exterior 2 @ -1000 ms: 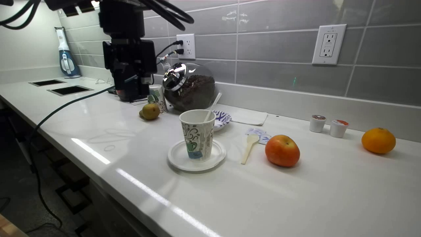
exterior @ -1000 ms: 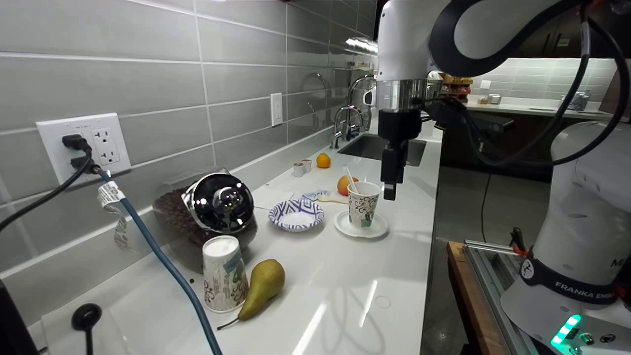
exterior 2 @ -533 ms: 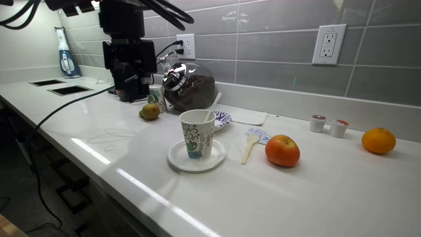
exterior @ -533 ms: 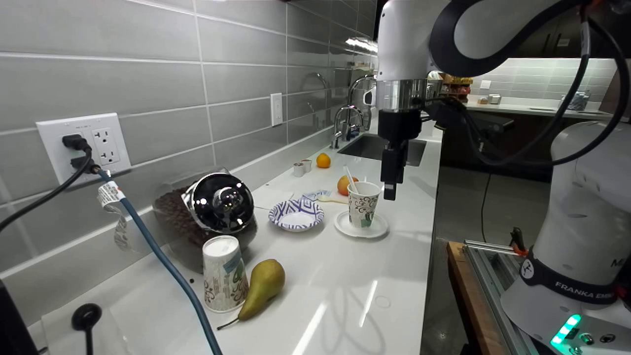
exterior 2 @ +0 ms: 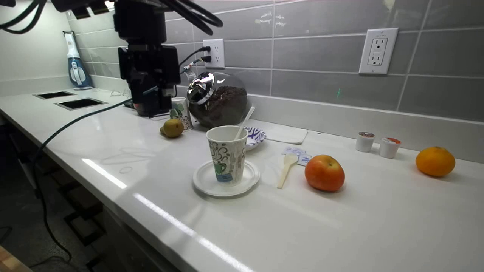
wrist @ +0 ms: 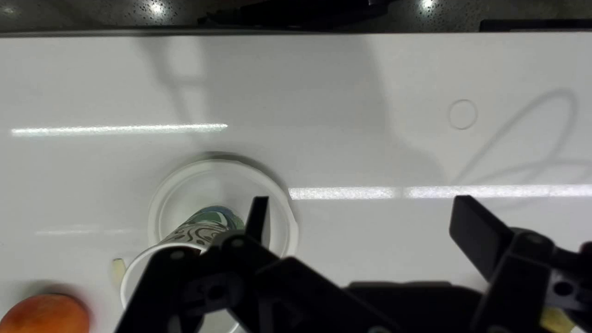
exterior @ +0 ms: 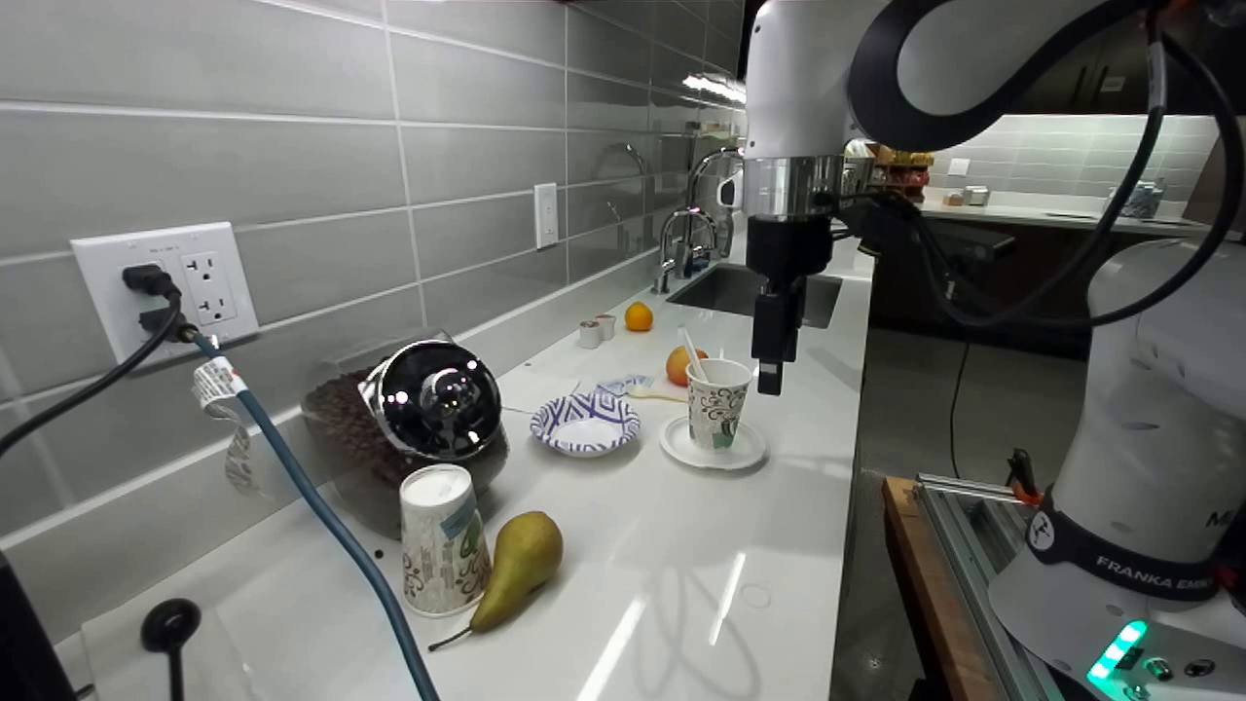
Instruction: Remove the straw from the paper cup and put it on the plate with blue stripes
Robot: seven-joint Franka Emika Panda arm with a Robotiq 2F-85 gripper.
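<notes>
The straw (exterior 2: 245, 120), thin and white, leans out of the paper cup (exterior 2: 226, 162), which stands upright on a plain white saucer (exterior 2: 204, 185). In an exterior view the straw (exterior: 693, 352) tilts toward the tiled wall. The plate with blue stripes (exterior: 557, 419) is a small bowl-like dish nearer the wall than the cup (exterior: 716, 414); the wrist view does not include it. My gripper (exterior: 769, 375) hangs in the air, pointing down. In the wrist view the gripper (wrist: 361, 199) is open and holds nothing. One finger covers part of the cup (wrist: 196, 231) and hides the straw.
An upturned paper cup (exterior: 443, 545), a pear (exterior: 531, 560) and a glass jar with a chrome lid (exterior: 443, 399) stand along the wall. Past the saucer are a pale spoon (exterior 2: 288, 166), a red-orange fruit (exterior 2: 324, 173), small pods (exterior 2: 365, 142) and an orange (exterior 2: 435, 161).
</notes>
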